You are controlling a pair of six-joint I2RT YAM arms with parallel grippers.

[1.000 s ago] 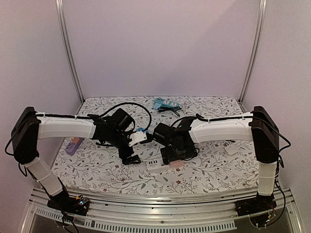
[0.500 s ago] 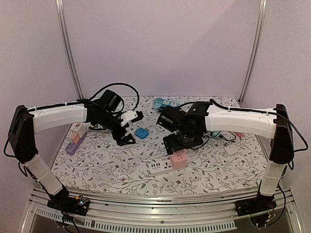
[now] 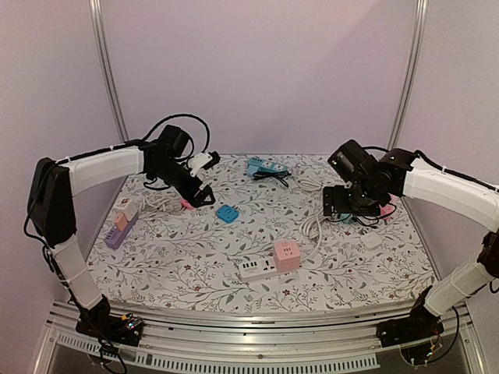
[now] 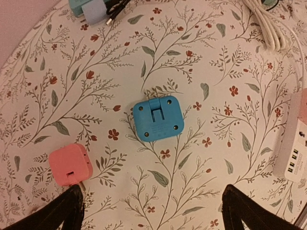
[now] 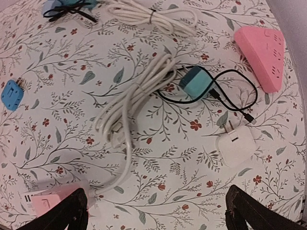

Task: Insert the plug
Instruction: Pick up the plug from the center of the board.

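Blue plug (image 4: pixel 158 119) seen lying flat mid-worktop (image 3: pixel 171 265), well apart from strip (image 3: pixel 256 269) near front edge. Judged light, rigid, smooth plastic, slip-prone; best taken across opposite side edges. Left end effector (image 4: pixel 151 207) spread wide, nothing held, poised above plug. Right end effector (image 5: pixel 156 207) equally wide, empty, above white cable (image 5: pixel 129 103) toward right edge.

The left arm (image 3: pixel 101 167) and the right arm (image 3: pixel 452 191) are both clad in long, smooth white plastic shells, joined by bulky matt black joint housings (image 3: pixel 51 202). Thin black cables (image 3: pixel 181 123) loop above the wrists and trail along the links. The left gripper (image 4: pixel 153 189) and the right gripper (image 5: pixel 157 190) have tapered black fingers (image 4: pixel 64 213). A small board with tiny coloured lights (image 3: pixel 129 322) sits at the left base.
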